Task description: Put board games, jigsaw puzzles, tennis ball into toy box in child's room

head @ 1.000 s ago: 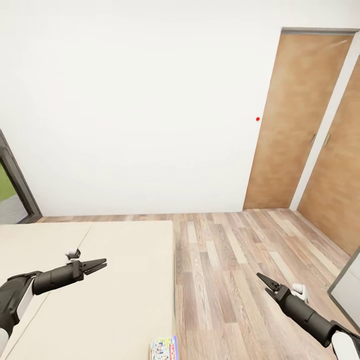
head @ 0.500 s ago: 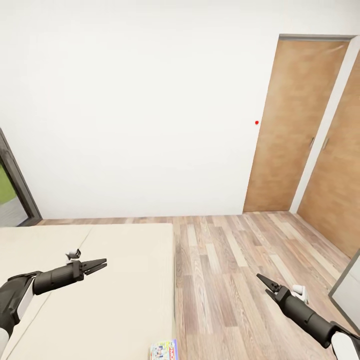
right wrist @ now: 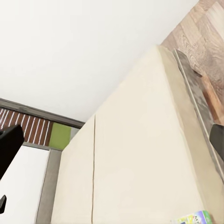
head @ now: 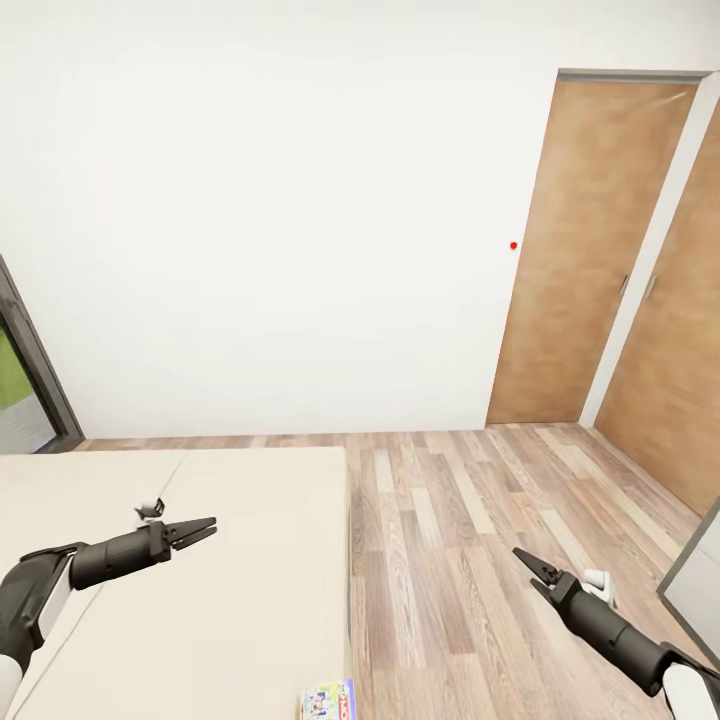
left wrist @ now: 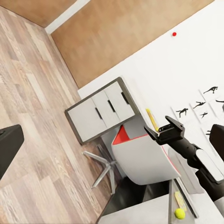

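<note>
One board game (head: 328,699), a flat colourful box, lies at the near corner of the beige bed (head: 230,560), cut by the head view's lower edge; it is also seen as board game (right wrist: 193,218). My left gripper (head: 205,527) hovers open over the mattress, well away from the box. Over the wood floor beside the bed, my right gripper (head: 522,556) is open and empty, also seen as right gripper (left wrist: 158,130). The tennis ball (left wrist: 179,213) rests on the pale table (left wrist: 140,215) beside a flat yellow item (left wrist: 179,199). The toy box is out of view.
Two wooden doors (head: 585,250) stand in the white wall at the right. A dark-framed window (head: 25,370) is at the left. A white and red chair (left wrist: 140,161) and a grey cabinet (left wrist: 102,109) stand near the table. Plank floor (head: 450,560) lies between bed and doors.
The head view has shifted slightly, so the door and wall sit a little lower. My left gripper has barely moved over the bed. The right arm is still.
</note>
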Motion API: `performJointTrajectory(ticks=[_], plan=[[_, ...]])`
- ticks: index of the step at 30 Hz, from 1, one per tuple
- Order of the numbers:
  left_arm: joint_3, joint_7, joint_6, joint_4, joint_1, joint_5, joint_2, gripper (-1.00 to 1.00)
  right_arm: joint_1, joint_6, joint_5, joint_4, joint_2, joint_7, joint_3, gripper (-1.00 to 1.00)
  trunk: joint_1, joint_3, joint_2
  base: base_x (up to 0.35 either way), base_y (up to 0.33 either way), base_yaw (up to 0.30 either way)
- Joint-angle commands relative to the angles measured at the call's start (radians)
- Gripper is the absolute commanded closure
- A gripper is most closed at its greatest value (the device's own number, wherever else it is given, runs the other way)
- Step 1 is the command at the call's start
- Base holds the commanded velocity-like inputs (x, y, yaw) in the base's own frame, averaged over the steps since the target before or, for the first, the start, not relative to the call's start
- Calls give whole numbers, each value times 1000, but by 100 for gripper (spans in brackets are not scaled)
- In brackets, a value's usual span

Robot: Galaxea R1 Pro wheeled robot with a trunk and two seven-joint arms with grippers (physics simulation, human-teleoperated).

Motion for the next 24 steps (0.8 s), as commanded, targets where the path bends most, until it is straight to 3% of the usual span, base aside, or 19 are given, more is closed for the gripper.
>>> performJointTrajectory(ticks=[1, 7, 10, 16, 24], plan=[[0, -3, 11, 0, -1, 0, 0, -100, -1, 7, 0, -1, 0, 1, -2, -100, 1, -2, -2, 0, 0, 0], [0, -4, 11, 0, -1, 0, -3, -100, -2, 11, 26, 2, -1, -63, -2, -100, 1, -2, -2, 0, 0, 0], [0, -4, 11, 0, -1, 0, -4, -100, -3, 13, 57, 3, 0, -172, -2, -100, 1, -2, -2, 0, 0, 0], [0, -5, 11, 0, -1, 0, -4, -100, -6, 13, 72, 3, 2, -342, 4, -100, 1, -2, -2, 0, 0, 0], [0, 13, 10, 0, -1, 0, -4, -100, -7, 12, 74, 3, 4, -457, 7, -100, 1, -2, -2, 0, 0, 0]])
